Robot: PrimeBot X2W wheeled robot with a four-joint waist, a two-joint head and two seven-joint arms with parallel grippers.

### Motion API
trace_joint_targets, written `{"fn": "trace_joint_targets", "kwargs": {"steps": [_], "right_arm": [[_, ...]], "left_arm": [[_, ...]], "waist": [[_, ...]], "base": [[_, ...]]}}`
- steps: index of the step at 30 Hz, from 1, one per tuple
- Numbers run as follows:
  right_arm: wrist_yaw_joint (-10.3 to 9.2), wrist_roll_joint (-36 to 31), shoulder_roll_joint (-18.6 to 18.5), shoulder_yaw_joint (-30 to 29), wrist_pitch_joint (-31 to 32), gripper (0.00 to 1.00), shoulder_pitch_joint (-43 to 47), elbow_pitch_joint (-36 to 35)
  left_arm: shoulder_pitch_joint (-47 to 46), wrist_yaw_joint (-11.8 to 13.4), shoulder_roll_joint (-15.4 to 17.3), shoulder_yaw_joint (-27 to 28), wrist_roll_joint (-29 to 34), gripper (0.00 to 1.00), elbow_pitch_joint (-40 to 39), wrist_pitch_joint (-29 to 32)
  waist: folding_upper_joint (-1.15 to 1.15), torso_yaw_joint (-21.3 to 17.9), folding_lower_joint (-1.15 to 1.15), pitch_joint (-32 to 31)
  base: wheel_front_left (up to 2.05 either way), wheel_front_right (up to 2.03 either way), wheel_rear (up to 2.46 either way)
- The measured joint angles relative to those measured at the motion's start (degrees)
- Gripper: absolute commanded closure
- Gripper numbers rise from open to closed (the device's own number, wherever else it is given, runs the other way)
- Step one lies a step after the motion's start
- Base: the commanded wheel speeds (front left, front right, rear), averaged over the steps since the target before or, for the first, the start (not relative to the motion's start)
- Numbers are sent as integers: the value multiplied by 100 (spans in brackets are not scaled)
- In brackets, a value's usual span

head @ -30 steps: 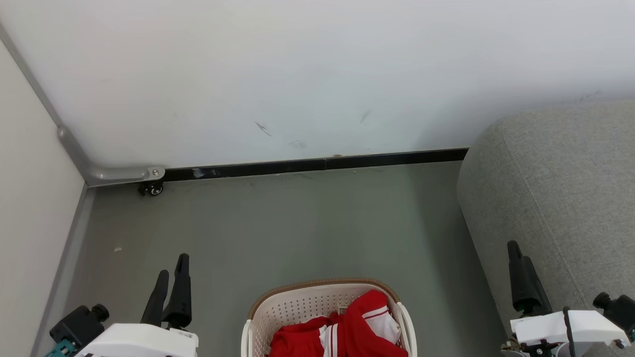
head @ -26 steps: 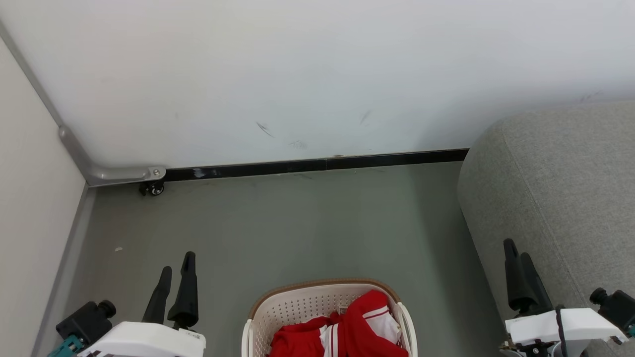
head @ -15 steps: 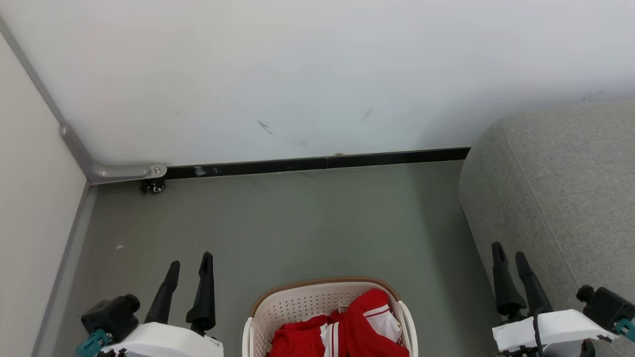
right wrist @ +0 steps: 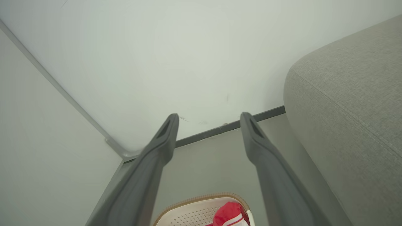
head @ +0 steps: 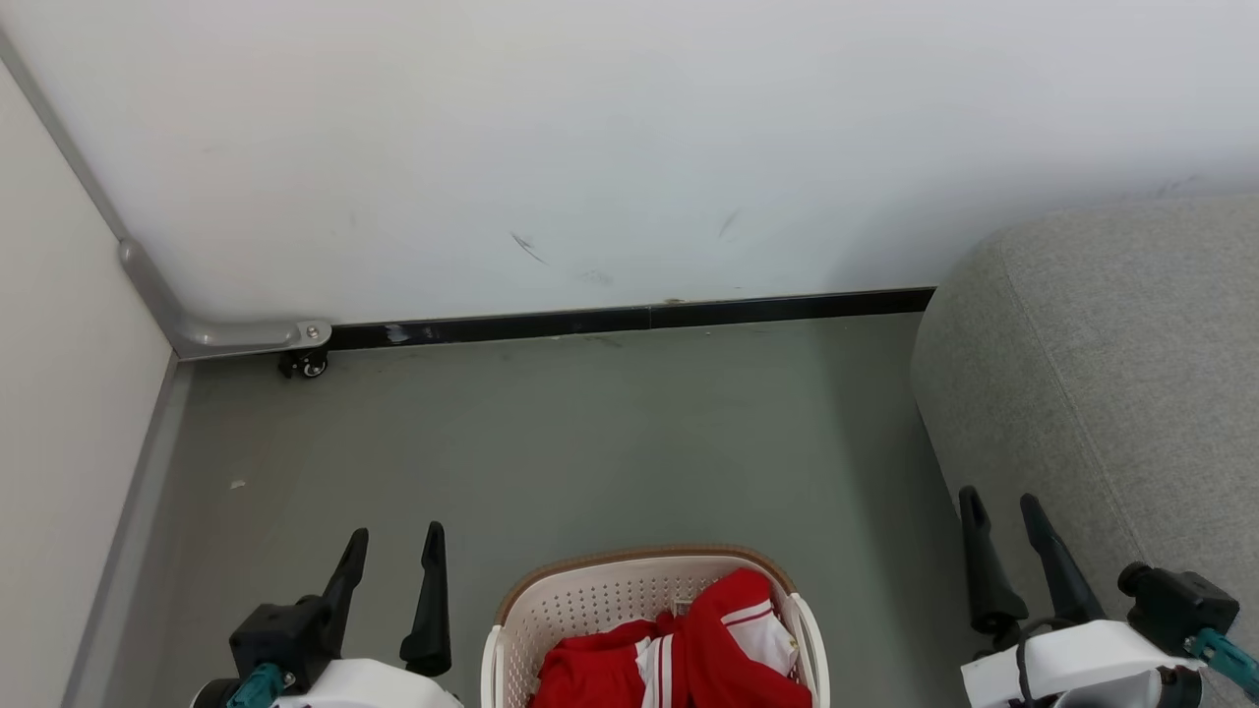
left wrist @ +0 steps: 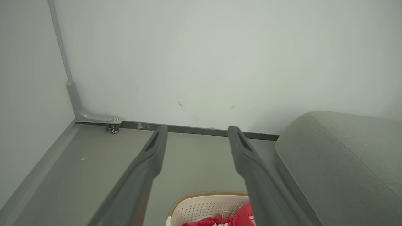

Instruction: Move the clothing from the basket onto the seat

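The cream-white basket (head: 590,600) with a brown rim stands on the floor at the bottom centre, and the red and white clothing (head: 689,654) lies heaped inside it. The light grey seat (head: 1111,374) fills the right side. My left gripper (head: 395,536) is open to the left of the basket, fingers pointing at the wall, with nothing between them. My right gripper (head: 1001,500) is open between the basket and the seat's side, also empty. The left wrist view shows the basket (left wrist: 201,207), clothing (left wrist: 241,218) and seat (left wrist: 339,157); the right wrist view shows the basket (right wrist: 188,215), clothing (right wrist: 229,213) and seat (right wrist: 348,103).
A white wall (head: 590,147) with a black skirting strip (head: 629,320) closes the far side. A pale panel (head: 59,393) bounds the left, with a grey bracket and small caster wheel (head: 305,364) at its corner. Bare grey floor (head: 590,442) lies between basket and wall.
Both grippers have turned and shifted inward toward the basket, so the gap between each pair of fingers now faces the camera. The basket and clothing have not moved.
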Motion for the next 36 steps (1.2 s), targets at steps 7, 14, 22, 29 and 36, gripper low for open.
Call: {"fn": "trace_joint_targets", "kwargs": {"steps": [7,14,22,29,36], "right_arm": [[0,-506,2,35,-120,0,-19,101],[1,-1118,2,51,-178,0,-122,266],[2,-1468,3,93,-269,0,-128,408],[2,-1458,2,169,-269,0,-219,463],[2,-1457,2,176,-270,0,-236,506]], "left_arm": [[-1,153,-1,-76,600,0,99,-160],[-1,356,0,-97,1133,0,274,-294],[-9,459,-7,-160,1596,0,341,-419],[-68,511,-7,-145,1596,0,352,-419],[-91,555,-11,-136,1595,0,371,-419]], "waist": [[0,8,-1,18],[0,10,-1,31],[0,10,-2,38],[0,13,-2,46],[0,12,-2,35]], "base": [[0,0,0],[0,0,0],[0,0,0],[0,0,0],[0,0,0]]}}
